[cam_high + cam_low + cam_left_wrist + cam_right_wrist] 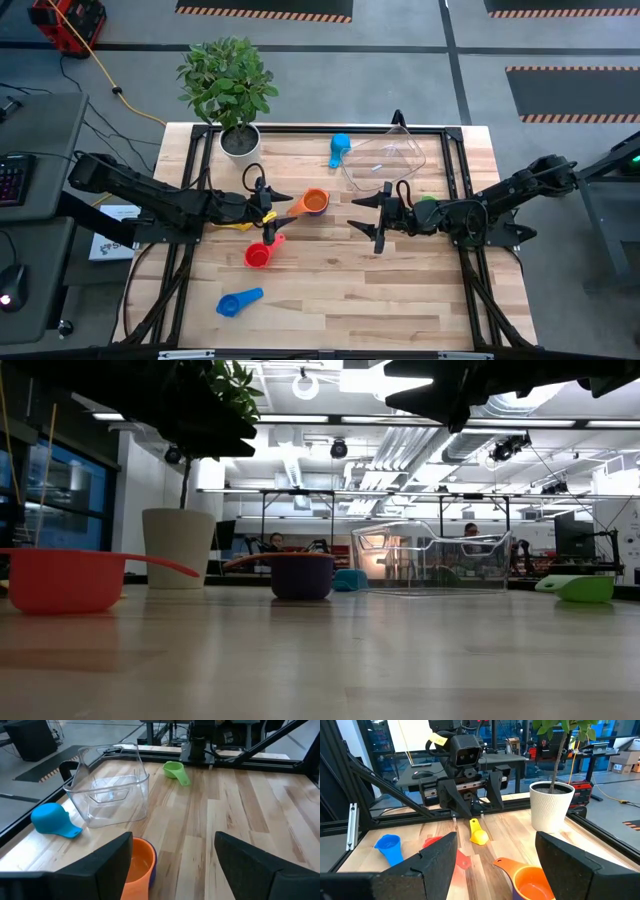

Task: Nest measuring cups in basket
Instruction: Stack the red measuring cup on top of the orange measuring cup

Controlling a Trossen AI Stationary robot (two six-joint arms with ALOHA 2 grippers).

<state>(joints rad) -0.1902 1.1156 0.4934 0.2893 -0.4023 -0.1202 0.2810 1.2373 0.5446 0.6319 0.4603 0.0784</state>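
Beside the basket [385, 155] stands the orange cup [314, 202], nested in a darker cup, between both partly open grippers, left gripper [262, 200] and right gripper [376, 214]. No readable writing, possibly too small.

The wooden worktop [360, 290] stands on a grey concrete floor [520, 40] marked with black-and-orange striped mats [265, 12]. A red case [68, 22] sits in one corner, a yellow cable [105, 75] trailing from it. Beside the worktop is a dark desk [35, 130] with a keyboard [12, 178]. Beyond — an open workshop with ceiling strip lights [300, 420], large windows [60, 490] and what may be seated people.
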